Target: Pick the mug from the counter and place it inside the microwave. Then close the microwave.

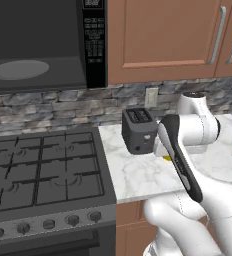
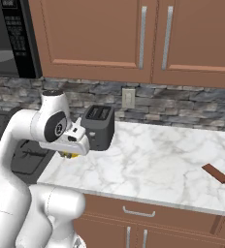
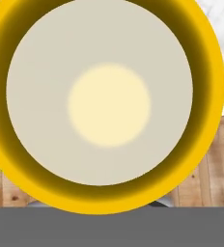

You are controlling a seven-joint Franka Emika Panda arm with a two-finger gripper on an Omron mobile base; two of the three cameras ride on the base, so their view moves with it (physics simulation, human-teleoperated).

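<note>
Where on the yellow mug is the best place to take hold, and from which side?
The outside, from straight above, one finger on either side. The mug stands upright and mouth-up, its round opening facing the hand view squarely, so the outside is probably the easiest part to pinch. In the right base view the end effector sits low over it, beside the toaster, which crowds a sideways approach.

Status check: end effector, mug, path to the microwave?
End effector shut on mug, at counter edge. Microwave open, turntable bare. Toaster close beside the arm.
</note>
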